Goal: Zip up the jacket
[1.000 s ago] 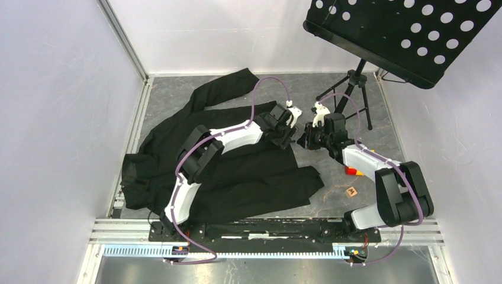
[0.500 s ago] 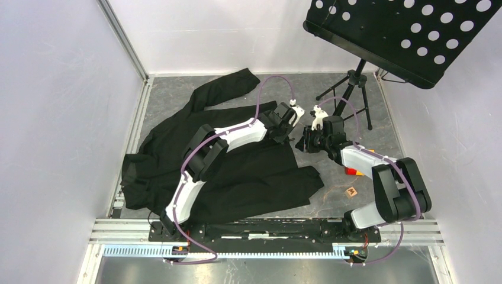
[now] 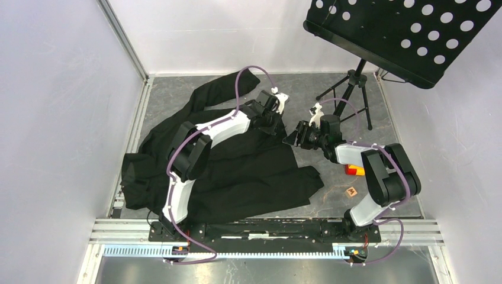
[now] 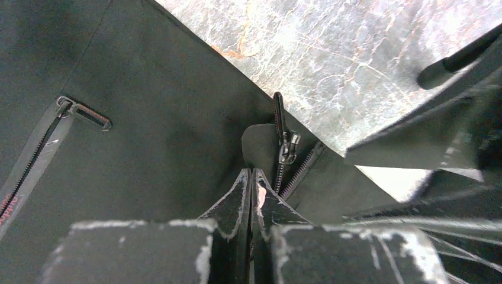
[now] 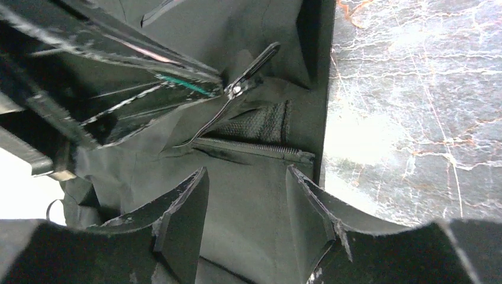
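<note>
Music stand stands beyond red block, wooden tile.

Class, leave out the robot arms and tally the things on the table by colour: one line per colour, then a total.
Black: 2 (jacket, music stand)
Red and orange: 1 (block, partly behind the right arm)
Brown: 1 (tile)
Total: 4

The top view looks steeply down from above and behind the arm bases, taking in the whole jacket. Both wrist views sit close over the jacket's hem edge, facing each other across the same zipper pull.
</note>
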Controlling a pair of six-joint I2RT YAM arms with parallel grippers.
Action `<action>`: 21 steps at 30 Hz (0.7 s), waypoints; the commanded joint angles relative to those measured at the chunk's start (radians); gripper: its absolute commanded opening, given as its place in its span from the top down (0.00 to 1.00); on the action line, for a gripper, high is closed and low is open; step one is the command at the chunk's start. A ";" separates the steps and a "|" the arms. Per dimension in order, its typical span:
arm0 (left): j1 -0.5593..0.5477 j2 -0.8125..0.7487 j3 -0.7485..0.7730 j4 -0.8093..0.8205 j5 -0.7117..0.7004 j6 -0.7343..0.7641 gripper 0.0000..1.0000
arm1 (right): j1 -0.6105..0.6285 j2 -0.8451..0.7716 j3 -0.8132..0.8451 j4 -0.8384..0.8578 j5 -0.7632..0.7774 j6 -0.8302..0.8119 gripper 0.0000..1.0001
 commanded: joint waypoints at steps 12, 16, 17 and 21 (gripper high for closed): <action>0.016 -0.076 -0.044 0.086 0.170 -0.118 0.98 | -0.020 0.075 0.044 0.128 0.001 0.202 0.43; 0.016 -0.075 -0.045 0.089 0.181 -0.126 0.98 | -0.025 0.118 0.072 0.079 0.005 0.251 0.52; 0.016 -0.075 -0.047 0.089 0.181 -0.126 0.98 | -0.026 0.128 0.072 0.088 -0.002 0.268 0.54; 0.016 -0.077 -0.054 0.088 0.182 -0.126 0.98 | -0.035 0.137 0.063 0.111 0.004 0.298 0.58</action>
